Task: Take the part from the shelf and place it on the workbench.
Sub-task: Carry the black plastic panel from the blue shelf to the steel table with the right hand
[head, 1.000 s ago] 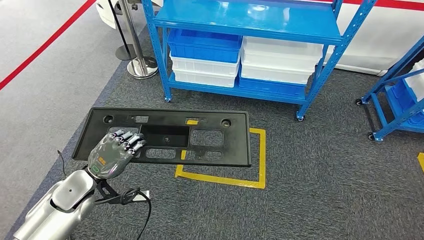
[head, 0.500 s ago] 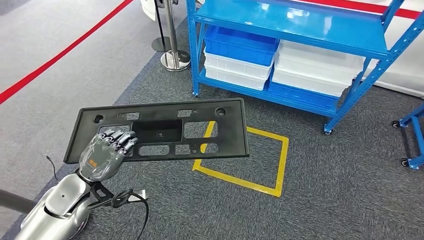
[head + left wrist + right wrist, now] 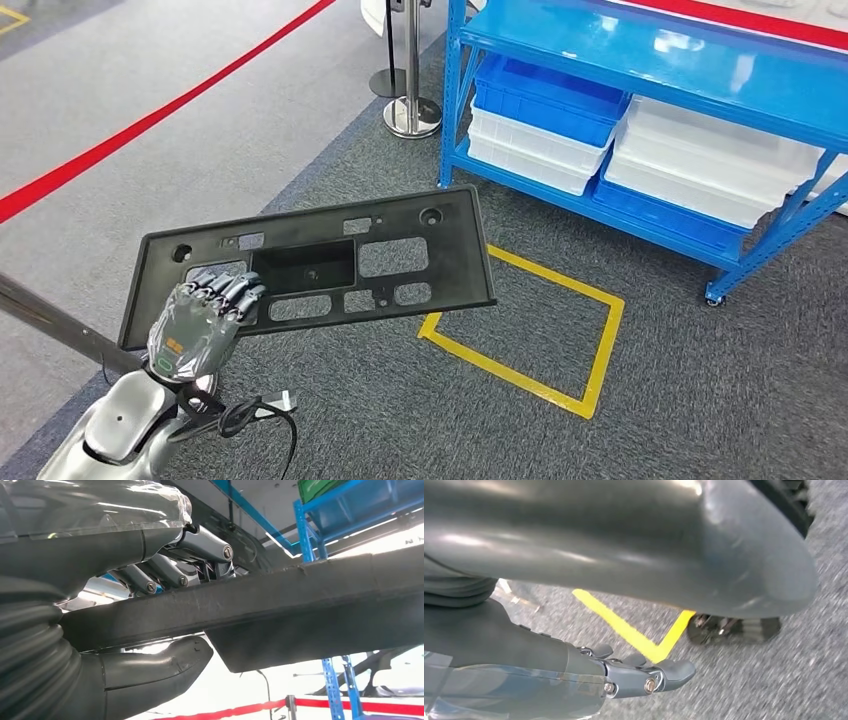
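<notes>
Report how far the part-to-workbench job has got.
Done: the black plastic panel is off the blue shelf. In hand: the left hand grips the panel's near edge, fingers on one face and thumb on the other, holding it above the grey carpet. The right hand hangs with nothing in it. Left: reaching a workbench and setting the panel down.

Black plastic panel parts: one [image 3: 320, 262] is showing, flat, with several cut-out openings
Robot hands: two are showing, the left hand [image 3: 200, 318] and the right hand [image 3: 644, 676]
Blue shelf racks: one [image 3: 640, 60] is standing on the carpet
Blue bins on the rack: two are sitting there, one upper [image 3: 545, 95] and one lower [image 3: 665, 200]
White bins on the rack: about four are sitting there, [image 3: 535, 150] and [image 3: 715, 160]
Yellow floor squares: one [image 3: 530, 325] is showing
Red barrier belts: one [image 3: 150, 120] is running across
Metal stanchion posts: two are standing, [image 3: 413, 70] and one behind it [image 3: 392, 45]
</notes>
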`<act>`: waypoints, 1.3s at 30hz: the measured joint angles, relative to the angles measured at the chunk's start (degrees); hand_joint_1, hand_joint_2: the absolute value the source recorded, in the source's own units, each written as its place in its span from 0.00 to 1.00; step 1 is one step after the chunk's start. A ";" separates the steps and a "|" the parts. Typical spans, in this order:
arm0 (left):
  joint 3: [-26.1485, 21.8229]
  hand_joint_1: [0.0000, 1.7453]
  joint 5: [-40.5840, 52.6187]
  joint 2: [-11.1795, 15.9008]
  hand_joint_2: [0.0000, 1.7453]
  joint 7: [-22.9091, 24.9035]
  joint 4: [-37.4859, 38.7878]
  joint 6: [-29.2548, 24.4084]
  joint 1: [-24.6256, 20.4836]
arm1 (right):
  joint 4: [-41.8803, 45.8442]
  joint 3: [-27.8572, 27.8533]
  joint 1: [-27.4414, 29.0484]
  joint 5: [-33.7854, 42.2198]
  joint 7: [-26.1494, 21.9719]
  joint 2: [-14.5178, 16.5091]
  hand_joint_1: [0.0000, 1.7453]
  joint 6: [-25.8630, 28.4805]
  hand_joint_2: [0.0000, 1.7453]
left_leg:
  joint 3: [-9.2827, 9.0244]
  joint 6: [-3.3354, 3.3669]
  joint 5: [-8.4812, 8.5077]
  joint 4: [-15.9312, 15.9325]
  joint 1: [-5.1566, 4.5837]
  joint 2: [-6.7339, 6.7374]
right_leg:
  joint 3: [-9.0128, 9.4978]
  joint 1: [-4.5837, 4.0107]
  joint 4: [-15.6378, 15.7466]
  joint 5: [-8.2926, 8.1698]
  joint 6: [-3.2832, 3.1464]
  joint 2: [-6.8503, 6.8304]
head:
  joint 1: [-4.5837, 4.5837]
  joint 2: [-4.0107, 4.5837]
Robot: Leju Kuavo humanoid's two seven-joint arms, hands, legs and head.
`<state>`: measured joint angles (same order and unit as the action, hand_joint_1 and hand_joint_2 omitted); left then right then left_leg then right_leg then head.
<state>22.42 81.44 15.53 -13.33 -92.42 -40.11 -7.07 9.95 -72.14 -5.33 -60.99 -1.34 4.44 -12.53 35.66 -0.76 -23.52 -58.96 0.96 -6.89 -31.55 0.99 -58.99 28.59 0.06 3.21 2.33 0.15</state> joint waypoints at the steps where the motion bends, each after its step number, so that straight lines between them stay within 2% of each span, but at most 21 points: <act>1: -0.03 1.00 0.16 -0.09 1.00 0.09 -0.33 -0.01 0.60 | 0.00 0.03 0.02 -0.04 0.19 -0.03 0.00 0.10 0.00 | 0.21 -0.30 -0.15 -0.19 0.05 0.22 | 0.10 0.01 0.32 -0.23 -0.37 -0.67 | 0.01 0.00; 3: -0.07 1.00 0.24 -0.22 1.00 0.15 -0.76 -0.02 1.30 | 0.00 0.05 0.20 -0.13 0.40 -0.03 0.00 0.26 0.00 | 1.64 -0.71 -2.35 -3.25 -0.01 2.49 | 0.22 0.11 0.93 -0.70 -1.18 -2.20 | 0.03 0.00; 5: -0.13 1.00 -0.07 -0.33 1.00 -0.06 -0.88 -0.01 1.52 | 0.01 0.16 0.53 -0.40 0.14 -0.01 0.00 0.34 0.00 | 4.47 -0.92 -6.24 -10.12 -0.01 5.29 | 0.17 -0.19 0.96 -0.79 -1.57 -3.76 | 0.04 0.00; 7: -0.54 1.00 -1.03 -0.43 1.00 -1.49 -1.03 -0.01 1.92 | 0.02 0.41 0.71 -0.77 -0.88 0.05 0.00 0.28 0.00 | 6.17 -1.16 -7.93 -15.05 0.09 6.20 | 0.00 -0.43 0.77 -0.73 -1.69 -5.30 | 0.04 0.00; 8: -0.92 1.00 -1.62 -0.46 1.00 -2.53 -1.21 -0.01 2.16 | 0.02 0.55 0.71 -0.91 -1.50 0.15 0.00 0.23 0.00 | 5.65 -1.21 -7.32 -14.71 0.12 6.43 | -0.10 -0.49 0.63 -0.67 -1.72 -6.04 | 0.04 0.00; 10: -1.86 1.00 -2.53 -0.52 1.00 -4.26 -1.77 0.00 2.44 | 0.02 0.81 0.63 -1.11 -2.50 0.49 0.00 0.17 0.00 | 1.81 -1.03 -4.34 -8.45 0.10 7.70 | -0.18 -0.58 0.29 -0.48 -1.62 -7.42 | 0.04 0.00; 12: -2.79 1.00 -2.93 -0.61 1.00 -5.81 -2.36 -0.01 2.44 | 0.01 1.14 0.61 -1.28 -3.21 0.83 0.00 0.20 0.00 | -1.60 -0.36 -2.72 -2.19 -0.41 9.94 | -0.20 -0.91 -0.02 -0.21 -1.25 -8.61 | 0.04 0.00; 13: -3.38 1.00 -3.18 -0.67 1.00 -7.00 -2.68 -0.01 2.53 | 0.00 1.29 0.61 -1.39 -3.56 0.95 0.00 0.22 0.00 | -2.19 0.03 -2.60 -0.84 -0.65 10.53 | -0.18 -1.06 -0.10 -0.15 -1.03 -9.17 | 0.04 0.00; 16: -5.50 1.00 -4.38 -0.84 1.00 -11.28 -3.18 -0.02 3.18 | -0.01 1.68 0.41 -1.61 -3.95 1.22 0.00 0.47 0.00 | -1.95 1.04 -2.10 -0.18 -0.63 9.03 | -0.07 -1.11 -0.17 0.03 -0.22 -9.94 | 0.03 0.00; 18: -7.07 1.00 -5.23 -1.01 1.00 -14.50 -3.19 -0.02 3.34 | -0.01 1.82 0.40 -1.58 -3.68 1.31 0.00 0.99 0.00 | -1.83 1.69 -1.51 0.33 -0.28 7.89 | -1.05 -0.86 -2.51 2.03 0.42 -7.28 | 0.03 0.00; 20: -8.56 1.00 -5.92 -1.13 1.00 -16.94 -3.18 -0.02 3.30 | -0.01 1.84 0.57 -1.36 -3.39 1.32 0.00 1.44 0.00 | -1.47 2.08 -1.13 0.45 -0.22 6.80 | -4.04 -0.62 -8.88 5.86 0.72 -4.33 | 0.03 0.00; 22: -9.72 1.00 -6.35 -1.16 1.00 -17.65 -3.14 -0.02 3.35 | -0.01 1.81 0.68 -0.74 -3.56 1.23 0.00 1.30 0.00 | -1.12 2.16 -0.89 0.43 -0.23 5.45 | -6.76 -0.52 -14.60 7.83 0.79 -3.64 | 0.03 0.00; 24: -10.30 1.00 -5.82 -1.17 1.00 -16.23 -3.03 -0.02 3.24 | 0.01 1.64 0.70 0.01 -4.11 0.91 0.00 0.57 0.00 | -0.99 1.99 -0.71 0.38 -0.18 3.96 | -6.02 -0.28 -13.13 5.56 0.82 -3.37 | 0.03 0.00; 27: -9.32 1.00 -4.15 -1.04 1.00 -9.66 -2.10 0.00 1.36 | 0.05 1.38 0.61 0.42 -4.68 0.14 0.00 -0.83 0.00 | -0.60 1.30 -0.43 -0.01 -0.27 1.64 | -1.08 0.26 -2.84 0.58 0.77 -0.62 | 0.04 0.00; 29: -7.61 1.00 -3.60 -0.57 1.00 -5.62 -1.12 0.01 -0.59 | 0.06 1.32 0.41 0.59 -4.72 -0.24 0.00 -1.36 0.00 | -0.04 0.53 -0.06 -0.14 -0.26 0.32 | -0.19 0.15 -0.47 0.21 0.58 0.15 | 0.04 0.00; 30: -6.80 1.00 -3.47 -0.22 1.00 -4.43 -0.64 0.01 -1.34 | 0.06 1.29 0.22 0.73 -4.69 -0.34 0.00 -1.49 0.00 | 0.16 0.11 0.20 -0.03 -0.12 -0.27 | -0.24 0.07 -0.35 0.07 0.34 -0.40 | 0.04 0.00; 31: -6.04 1.00 -3.31 0.18 1.00 -3.58 -0.13 0.02 -1.87 | 0.06 1.25 0.03 0.95 -4.62 -0.42 0.00 -1.57 0.00 | 0.37 -0.21 0.27 -0.05 0.00 -0.19 | -0.26 0.06 -0.16 -0.15 -0.06 -1.03 | 0.03 0.00; 33: -4.71 1.00 -2.88 1.02 1.00 -2.13 0.98 0.21 -2.88 | 0.06 1.02 -0.18 1.52 -4.06 -0.47 0.00 -1.49 0.00 | 1.42 -0.69 -1.13 -2.06 0.03 2.26 | -0.23 0.09 0.25 -0.60 -0.94 -2.22 | 0.06 0.00; 35: -3.29 1.00 -2.44 1.74 1.00 -0.26 2.23 0.61 -4.16 | 0.06 0.50 -0.09 2.31 -2.69 -0.44 0.00 -0.89 0.00 | 4.08 -1.00 -4.66 -8.25 0.02 5.41 | -0.34 -0.14 0.37 -0.77 -1.49 -3.53 | 0.09 0.00; 37: -2.07 1.00 -2.29 2.39 1.00 1.39 3.45 0.83 -5.06 | 0.06 -0.11 0.01 3.02 -1.26 -0.31 0.00 -0.01 0.00 | 6.70 -1.24 -7.28 -14.71 0.10 6.31 | -0.48 -0.46 0.31 -0.75 -1.66 -4.95 | 0.09 0.00; 39: -1.13 1.00 -2.24 3.03 1.00 2.13 4.37 0.81 -5.37 | 0.06 -0.59 -0.03 3.47 -0.55 0.04 0.00 0.55 0.00 | 5.93 -1.12 -6.19 -14.30 0.08 6.70 | -0.49 -0.72 0.26 -0.69 -1.72 -6.33 | 0.09 0.00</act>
<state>21.29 79.20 18.56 -11.20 -88.05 -39.30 -12.44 10.01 -72.73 -5.36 -57.52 -1.89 4.48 -11.99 41.59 -1.88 -29.70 -73.27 1.04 -0.19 -32.05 0.27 -58.73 27.90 -1.66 -3.12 2.42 0.15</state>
